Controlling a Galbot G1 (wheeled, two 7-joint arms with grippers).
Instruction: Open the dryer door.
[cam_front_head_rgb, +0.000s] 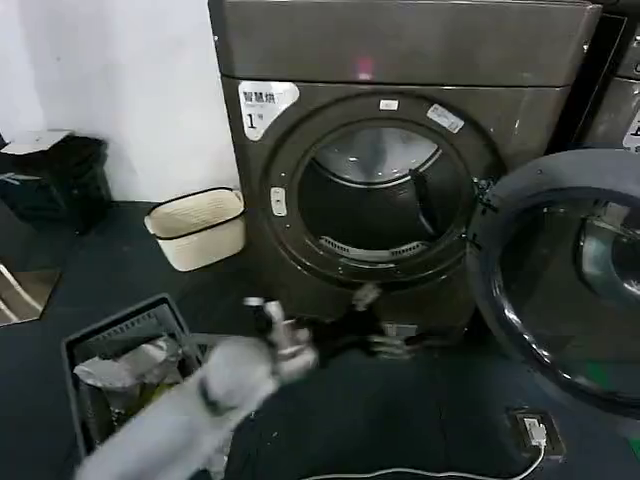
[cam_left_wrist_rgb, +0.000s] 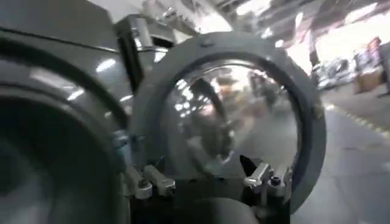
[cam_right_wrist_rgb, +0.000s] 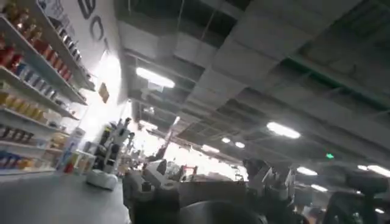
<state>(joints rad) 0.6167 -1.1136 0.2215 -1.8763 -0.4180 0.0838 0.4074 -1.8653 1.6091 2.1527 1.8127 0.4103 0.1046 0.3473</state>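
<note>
The dark-grey dryer (cam_front_head_rgb: 400, 50) with the white "1" sticker (cam_front_head_rgb: 262, 105) stands ahead, its drum opening (cam_front_head_rgb: 385, 195) uncovered. The dryer door (cam_front_head_rgb: 560, 290), a round porthole with dark glass, is swung wide to the right on its hinge. My left gripper (cam_front_head_rgb: 380, 322) hangs low in front of the machine, below the opening, open and empty. In the left wrist view the dryer door (cam_left_wrist_rgb: 304, 103) stands beyond my left gripper (cam_left_wrist_rgb: 207, 181), apart from its fingers. My right gripper (cam_right_wrist_rgb: 207, 182) points up at a ceiling, its fingers spread with nothing between them.
A cream basket (cam_front_head_rgb: 197, 228) sits on the floor left of the dryer, a black bin (cam_front_head_rgb: 55, 180) farther left. A dark basket with laundry (cam_front_head_rgb: 125, 365) lies under my left arm. A second grey machine (cam_front_head_rgb: 615, 90) stands at the right. A cable plug (cam_front_head_rgb: 535, 432) lies on the floor.
</note>
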